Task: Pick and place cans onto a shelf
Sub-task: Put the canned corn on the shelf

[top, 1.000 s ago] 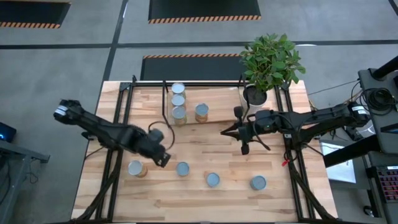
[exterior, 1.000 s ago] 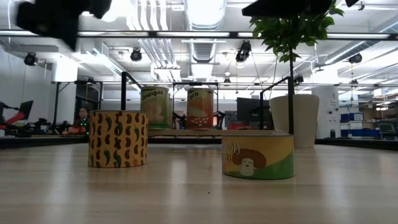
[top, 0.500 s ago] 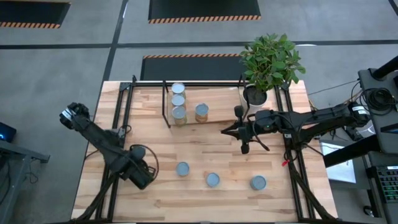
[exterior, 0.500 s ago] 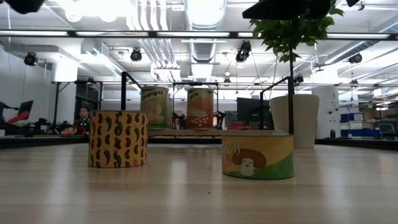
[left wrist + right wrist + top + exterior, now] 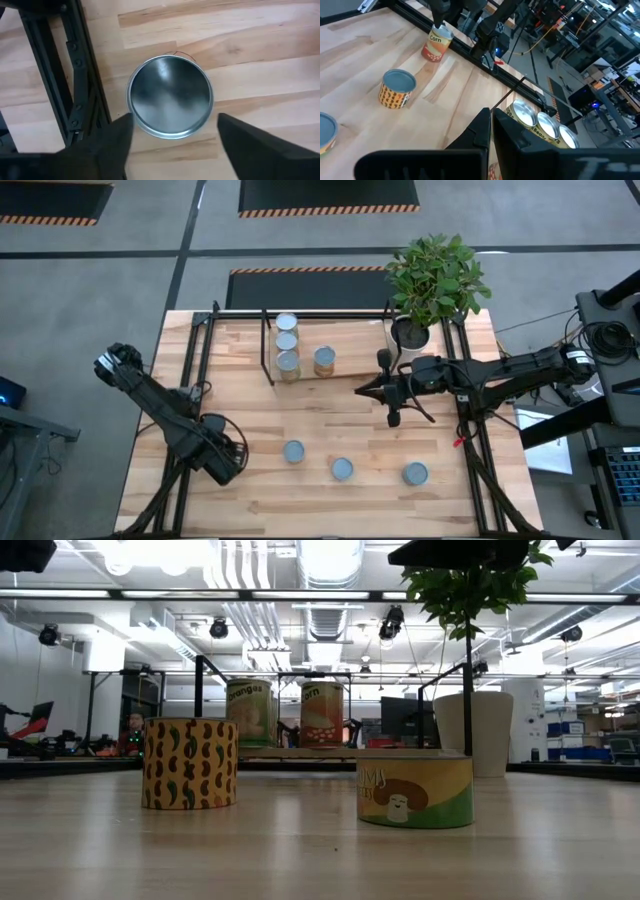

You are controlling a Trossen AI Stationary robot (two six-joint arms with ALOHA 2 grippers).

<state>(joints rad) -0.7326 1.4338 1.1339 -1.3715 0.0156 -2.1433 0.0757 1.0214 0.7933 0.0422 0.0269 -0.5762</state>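
My left gripper [image 5: 172,145] points straight down over a can [image 5: 170,96] with a silvery top, near the table's left near corner. It is open, one finger on each side of the can's top, apart from it. The right wrist view shows that can [image 5: 437,42] as orange with "Corn" on it. Three more cans [image 5: 293,451] [image 5: 341,469] [image 5: 415,473] stand on their bases along the near side. The shelf [image 5: 266,345] at the far middle bears several cans [image 5: 288,363]. My right gripper [image 5: 358,391] hangs shut at mid-table, pointing toward the table's left.
A plant in a white pot [image 5: 410,332] stands at the far right, beside the shelf. A black frame rail [image 5: 75,100] runs close along the can under my left gripper. Bare wood lies between the shelf and the near row of cans.
My left gripper has swung toward the table's left and near edge, sunk a little and rolled about its own axis. It now hangs over the near-left can, which it hides in the high view. No can has moved.
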